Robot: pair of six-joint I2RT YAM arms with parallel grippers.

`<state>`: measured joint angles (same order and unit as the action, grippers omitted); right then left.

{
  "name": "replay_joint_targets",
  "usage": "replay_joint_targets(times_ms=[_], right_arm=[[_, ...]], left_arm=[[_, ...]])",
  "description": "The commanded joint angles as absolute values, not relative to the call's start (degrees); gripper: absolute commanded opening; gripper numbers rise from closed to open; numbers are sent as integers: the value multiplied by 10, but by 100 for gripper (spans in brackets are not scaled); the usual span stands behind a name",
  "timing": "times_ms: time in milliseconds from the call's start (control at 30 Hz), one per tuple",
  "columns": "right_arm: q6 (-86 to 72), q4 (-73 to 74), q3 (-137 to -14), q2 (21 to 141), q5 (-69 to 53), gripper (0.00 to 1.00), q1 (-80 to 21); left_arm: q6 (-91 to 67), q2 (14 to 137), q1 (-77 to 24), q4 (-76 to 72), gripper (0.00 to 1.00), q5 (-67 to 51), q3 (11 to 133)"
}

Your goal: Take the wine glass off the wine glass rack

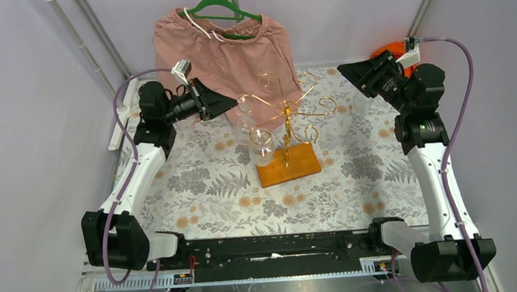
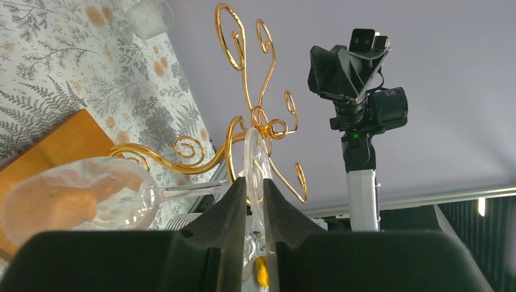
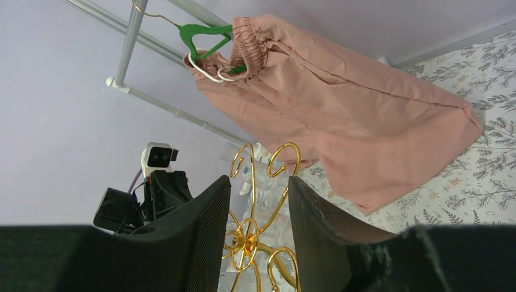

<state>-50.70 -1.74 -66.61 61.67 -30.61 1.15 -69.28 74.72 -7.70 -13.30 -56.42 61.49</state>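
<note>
Top external view: the wine glass rack (image 1: 286,111) stands in the middle of the table (image 1: 354,180), its gold post set in an orange-brown wooden base (image 1: 289,165). A wine glass (image 1: 263,148) hangs upside down from a scroll arm on the rack's left side, with its bowl at the far left corner of the base. The left pincer (image 1: 231,106) reaches in from the left to that side of the rack. The right pincer (image 1: 347,72) hovers at the far right, well apart from the rack.

Left wrist view: the left pincer (image 2: 254,182) is drawn nearly together. The round foot of the wine glass (image 2: 79,198), seen edge-on, is pinched between the two fingers (image 2: 234,204). The stem runs from there to the bowl, which hangs beside the wooden base (image 2: 52,146). The foot sits in the curl of a gold arm of the rack (image 2: 243,79). A second clear glass (image 2: 149,17) sits on the patterned cloth farther off.

Right wrist view: the right pincer (image 3: 260,188) is partly open and has hold of nothing. The rack's gold scrolls (image 3: 246,243) show through the gap, beyond the fingertips. Behind them, pink shorts (image 3: 341,115) hang from a green hanger (image 3: 204,33) at the far side of the table.
</note>
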Motion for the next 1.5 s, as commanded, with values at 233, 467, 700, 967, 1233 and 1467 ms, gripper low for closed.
replay_joint_targets(times_ms=[233,467,700,967,1233,1467], right_arm=[[-500,-16,-661,586,-297,48,12],[-520,-29,-658,582,-311,49,12],[-544,-53,-643,581,-325,50,12],[-545,-57,-636,581,-330,51,12],[-546,-63,-626,583,-332,52,13],[-549,-70,-618,580,-334,52,12]], left_arm=[[-681,754,-90,-132,10,-566,615],[-656,764,-89,-57,0,-570,640],[-692,765,-89,-23,0,-567,661],[-820,745,-84,-101,0,-564,630],[-833,728,-76,-84,0,-555,648],[-834,716,-72,-84,0,-549,652]])
